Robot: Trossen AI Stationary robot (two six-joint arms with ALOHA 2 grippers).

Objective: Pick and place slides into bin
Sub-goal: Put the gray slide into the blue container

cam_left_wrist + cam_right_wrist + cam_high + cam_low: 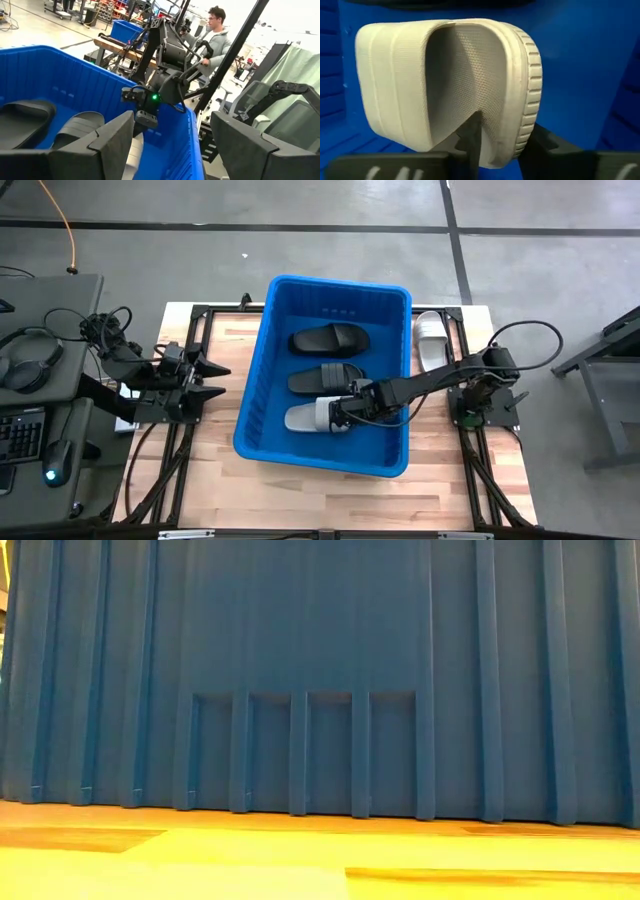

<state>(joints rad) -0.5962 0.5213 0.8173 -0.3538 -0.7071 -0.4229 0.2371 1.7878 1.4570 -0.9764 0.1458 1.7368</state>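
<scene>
Reaching deep into the blue bin (262,380), the right tool (340,416) sits at one end of a light grey slide (308,416) on the bin floor, the sole's edge between its parted fingers; whether it grips, I cannot tell. Two black slides (330,338) lie parallel beyond. One white slide (431,338) waits on the tabletop (300,490), nearest the right arm. Left tool (212,380) idles apart outside the bin

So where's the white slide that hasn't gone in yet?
In the high view, the white slide lies on the table's right side, just outside the bin's right wall near its far corner, beyond the right arm.
</scene>
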